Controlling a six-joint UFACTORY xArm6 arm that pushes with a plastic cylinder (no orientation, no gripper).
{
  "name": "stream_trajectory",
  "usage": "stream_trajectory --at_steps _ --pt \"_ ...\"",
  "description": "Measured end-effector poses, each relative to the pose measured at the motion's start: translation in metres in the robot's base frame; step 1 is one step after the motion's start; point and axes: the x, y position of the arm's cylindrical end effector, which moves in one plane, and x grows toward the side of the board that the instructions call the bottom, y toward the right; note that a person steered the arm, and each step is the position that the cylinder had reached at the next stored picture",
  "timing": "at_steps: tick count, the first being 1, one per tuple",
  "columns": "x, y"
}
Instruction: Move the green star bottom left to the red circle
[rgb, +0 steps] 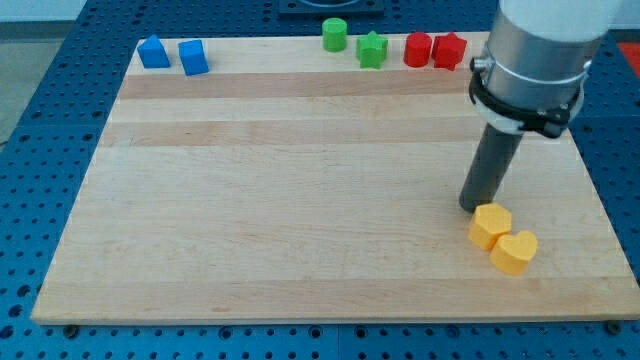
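Note:
The green star (372, 49) sits near the board's top edge, right of centre. The red circle (417, 49) stands just to its right, a small gap between them. A red star (449, 50) touches the red circle's right side. My tip (474, 205) rests on the board at the lower right, far below the green star, just above and left of a yellow hexagon (490, 225).
A green circle (334, 34) sits left of the green star. Two blue blocks (153, 52) (193, 57) stand at the top left. A yellow heart (514, 252) touches the yellow hexagon. The wooden board (250, 200) lies on a blue perforated table.

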Motion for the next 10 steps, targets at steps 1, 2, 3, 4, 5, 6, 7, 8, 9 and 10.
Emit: stream_trajectory --at_steps 1,2,3,4,5,6,7,8,9,10 --pt "-0.002 0.022" --pt "-0.085 0.051" --pt "-0.153 0.118" --pt "-0.229 0.181" --pt "-0.316 0.163" --pt "-0.316 0.163" --pt "-0.316 0.091" --pt "-0.316 -0.027" --pt "-0.315 -0.079" --pt "-0.316 -0.077"
